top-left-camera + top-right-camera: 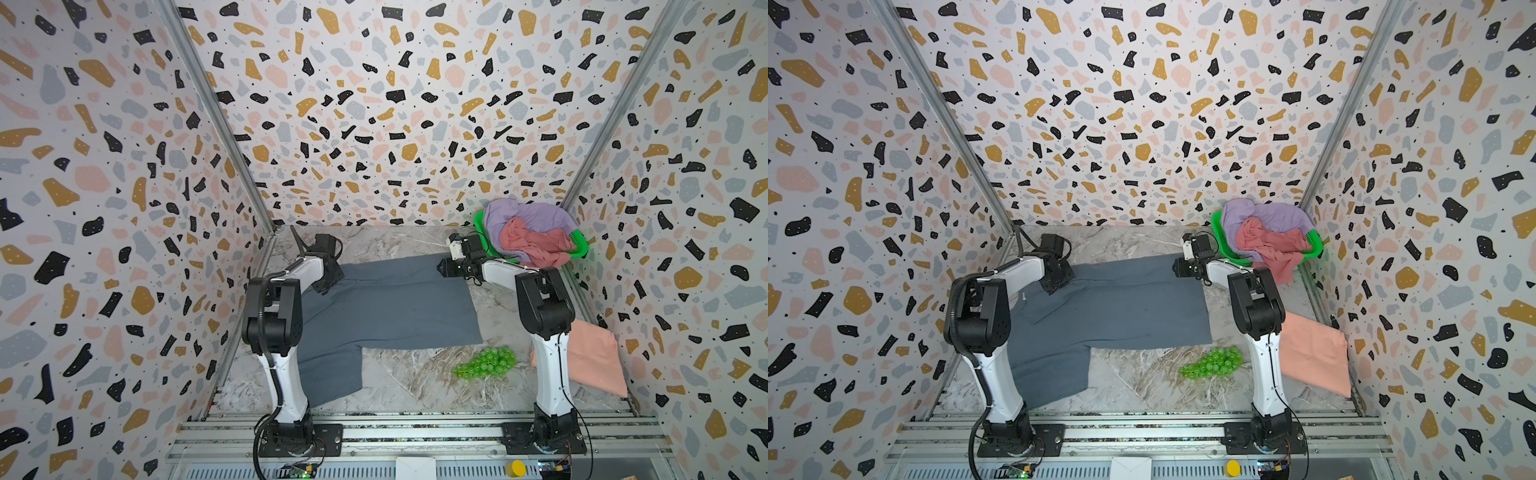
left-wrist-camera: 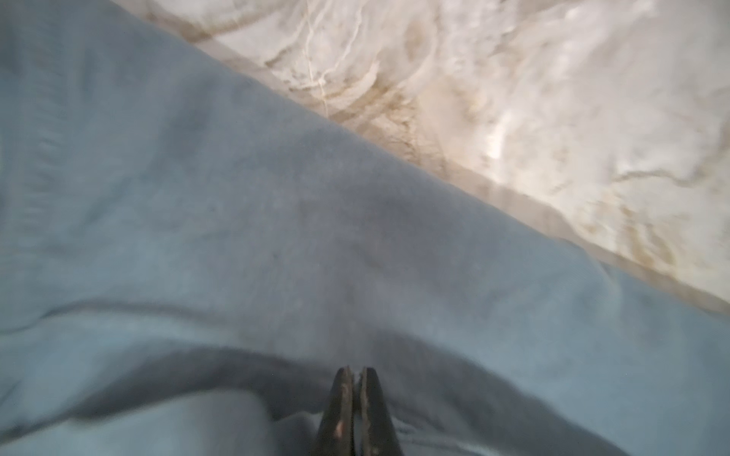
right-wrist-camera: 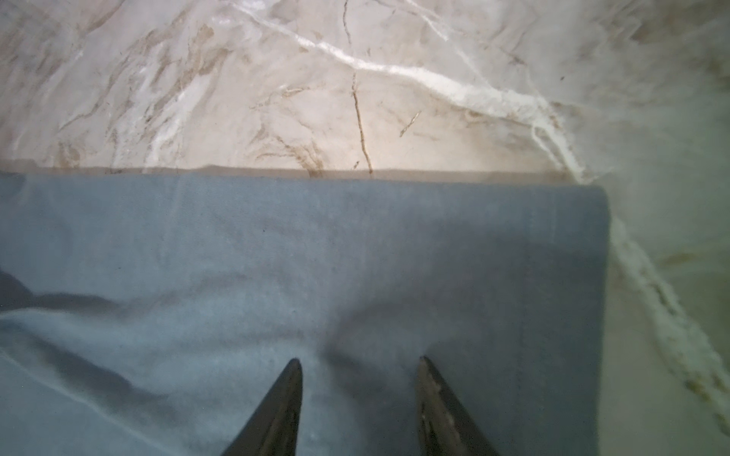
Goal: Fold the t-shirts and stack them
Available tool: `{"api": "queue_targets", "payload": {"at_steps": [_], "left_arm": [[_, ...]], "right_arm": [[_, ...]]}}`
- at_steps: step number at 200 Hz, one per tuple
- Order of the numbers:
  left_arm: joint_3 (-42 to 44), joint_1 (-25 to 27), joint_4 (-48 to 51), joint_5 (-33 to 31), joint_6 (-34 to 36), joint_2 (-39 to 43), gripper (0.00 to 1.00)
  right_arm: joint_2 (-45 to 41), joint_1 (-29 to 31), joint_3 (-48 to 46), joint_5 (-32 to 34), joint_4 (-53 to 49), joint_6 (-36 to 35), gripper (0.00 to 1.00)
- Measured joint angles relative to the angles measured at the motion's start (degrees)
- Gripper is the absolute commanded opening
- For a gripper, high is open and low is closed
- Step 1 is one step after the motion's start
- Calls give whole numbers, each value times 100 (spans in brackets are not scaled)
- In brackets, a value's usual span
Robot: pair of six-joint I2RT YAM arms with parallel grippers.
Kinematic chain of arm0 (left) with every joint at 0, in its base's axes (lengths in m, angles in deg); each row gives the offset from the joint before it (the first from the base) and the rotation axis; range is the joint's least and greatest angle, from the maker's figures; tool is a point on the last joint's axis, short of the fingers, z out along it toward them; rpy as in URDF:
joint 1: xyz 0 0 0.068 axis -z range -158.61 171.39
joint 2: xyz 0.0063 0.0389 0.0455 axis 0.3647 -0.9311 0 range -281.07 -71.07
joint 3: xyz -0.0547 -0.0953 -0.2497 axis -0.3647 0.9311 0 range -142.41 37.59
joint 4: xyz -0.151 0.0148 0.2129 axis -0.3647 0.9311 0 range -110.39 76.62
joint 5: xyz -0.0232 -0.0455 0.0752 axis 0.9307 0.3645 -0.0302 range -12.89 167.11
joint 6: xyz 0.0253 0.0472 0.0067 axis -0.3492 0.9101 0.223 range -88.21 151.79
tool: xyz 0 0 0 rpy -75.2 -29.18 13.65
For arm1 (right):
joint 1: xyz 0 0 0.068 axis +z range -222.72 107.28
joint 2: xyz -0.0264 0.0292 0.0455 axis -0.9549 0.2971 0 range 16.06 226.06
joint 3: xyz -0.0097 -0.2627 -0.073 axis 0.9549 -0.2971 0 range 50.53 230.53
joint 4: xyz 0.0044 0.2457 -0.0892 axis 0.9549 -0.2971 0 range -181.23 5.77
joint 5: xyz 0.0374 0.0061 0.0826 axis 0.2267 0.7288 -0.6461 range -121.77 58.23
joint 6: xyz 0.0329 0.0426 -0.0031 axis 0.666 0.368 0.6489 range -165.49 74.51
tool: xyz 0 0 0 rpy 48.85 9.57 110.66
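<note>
A slate grey t-shirt (image 1: 390, 303) (image 1: 1113, 307) lies spread flat on the marble table, one sleeve pointing toward the near edge. My left gripper (image 1: 322, 286) (image 2: 355, 371) is down on the shirt's far left part, its fingers pressed together with a raised fold of grey cloth (image 2: 276, 237) at the tips. My right gripper (image 1: 441, 268) (image 3: 359, 361) hovers open over the shirt's far right corner (image 3: 316, 256), nothing between its fingers. A lilac t-shirt (image 1: 528, 216) and a rose pink t-shirt (image 1: 532, 245) are heaped together. A folded salmon peach t-shirt (image 1: 594, 357) lies at the right.
The heaped shirts fill a bright green mesh basket (image 1: 579, 245) at the back right corner. Green plastic grapes (image 1: 486, 361) lie on the table (image 1: 415, 382) just in front of the grey shirt's near edge. Patterned walls enclose three sides.
</note>
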Motion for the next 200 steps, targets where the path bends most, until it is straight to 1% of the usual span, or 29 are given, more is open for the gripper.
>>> {"api": "queue_targets", "payload": {"at_steps": [24, 47, 54, 62, 68, 79, 97, 110, 119, 145, 159, 171, 200], "left_arm": [[199, 245, 223, -85, 74, 595, 0], [562, 557, 466, 109, 83, 1161, 0], [667, 654, 570, 190, 85, 1287, 8], [778, 793, 761, 286, 90, 1429, 22], [817, 903, 909, 372, 107, 1517, 28], [820, 1073, 1158, 529, 133, 1672, 35], [737, 1261, 1366, 719, 168, 2011, 40], [538, 1209, 1394, 710, 234, 2218, 41], [358, 1080, 1344, 697, 280, 2297, 42], [90, 529, 1005, 623, 391, 2146, 43], [103, 308, 859, 549, 413, 1834, 43], [179, 234, 713, 487, 413, 1543, 44], [726, 118, 321, 444, 348, 1102, 48]], "right_arm": [[-68, -11, -127, 0, 52, -7, 47], [-166, -24, -282, 4, 98, -24, 47], [-195, -28, -328, 4, 105, -37, 47], [-232, -39, -385, 4, 111, -48, 47], [-264, -48, -428, 4, 116, -57, 47], [-310, -63, -501, 7, 118, -63, 47], [-382, -94, -581, 7, 96, -79, 48], [-402, -116, -597, 2, 66, -92, 48], [-402, -127, -595, -2, 57, -103, 48], [-402, -127, -590, -52, 42, -105, 48], [-402, -125, -568, -72, 20, -103, 48], [-402, -114, -535, -107, -13, -101, 49], [-398, -72, -404, -195, -37, -76, 48]]}}
